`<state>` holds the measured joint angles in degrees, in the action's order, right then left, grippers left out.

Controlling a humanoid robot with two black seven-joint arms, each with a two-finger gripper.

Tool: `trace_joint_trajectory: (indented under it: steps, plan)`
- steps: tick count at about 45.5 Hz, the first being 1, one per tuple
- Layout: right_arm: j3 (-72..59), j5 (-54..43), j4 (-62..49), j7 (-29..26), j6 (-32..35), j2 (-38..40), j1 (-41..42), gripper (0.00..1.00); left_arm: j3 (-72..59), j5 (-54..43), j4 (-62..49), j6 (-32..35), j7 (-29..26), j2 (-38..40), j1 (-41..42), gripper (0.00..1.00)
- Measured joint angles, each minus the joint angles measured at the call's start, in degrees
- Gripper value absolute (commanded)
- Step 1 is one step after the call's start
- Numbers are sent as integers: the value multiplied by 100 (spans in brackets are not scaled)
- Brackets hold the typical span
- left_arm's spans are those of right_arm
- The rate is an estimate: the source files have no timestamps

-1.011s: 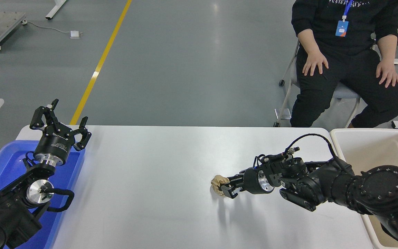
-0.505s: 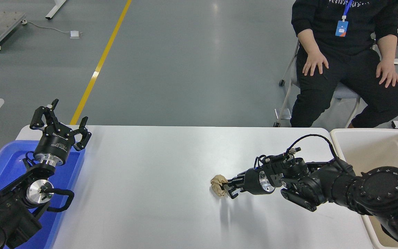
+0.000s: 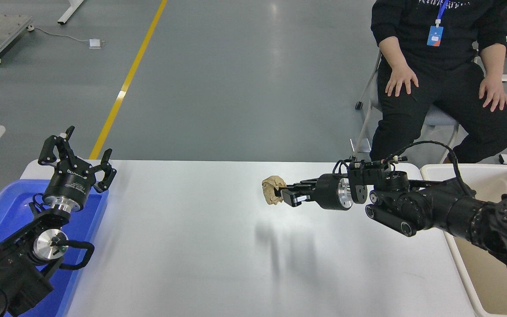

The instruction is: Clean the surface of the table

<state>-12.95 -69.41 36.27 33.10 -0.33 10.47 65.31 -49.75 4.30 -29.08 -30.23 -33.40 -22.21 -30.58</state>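
The white table surface (image 3: 200, 246) fills the lower middle of the head view. My right gripper (image 3: 282, 193) is shut on a crumpled brown paper ball (image 3: 272, 189) and holds it in the air above the table's middle right, with its shadow on the tabletop below. My left gripper (image 3: 76, 159) is parked open at the lower left, above the blue tray.
A blue plastic tray (image 3: 2, 207) sits at the table's left end under the left arm. A beige bin (image 3: 495, 281) stands beside the table's right end. A person in black sits on a chair beyond the far right corner, hands (image 3: 401, 79) on knees.
My right gripper has lifted the paper ball off the table and carried it up and slightly left. The left arm has not moved.
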Motion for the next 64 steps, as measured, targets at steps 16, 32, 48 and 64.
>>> trace_joint_trajectory:
  steps: [16,32,48,64]
  plan:
    - [1641,187,341,17,783,1175,532,0,0,0,-1,0,0,2,0,100]
    - [1850,937,-440,21,1024,1943,790,0,0,0,-1,0,0,3,0,100]
    - [1078,2169,-2643,-88,1067,2120,426,0,0,0,-2,0,0,3,0,100]
    - [723,3132,-3891,-1383,999,2184,-398,0,0,0,-2,0,0,3,0,100]
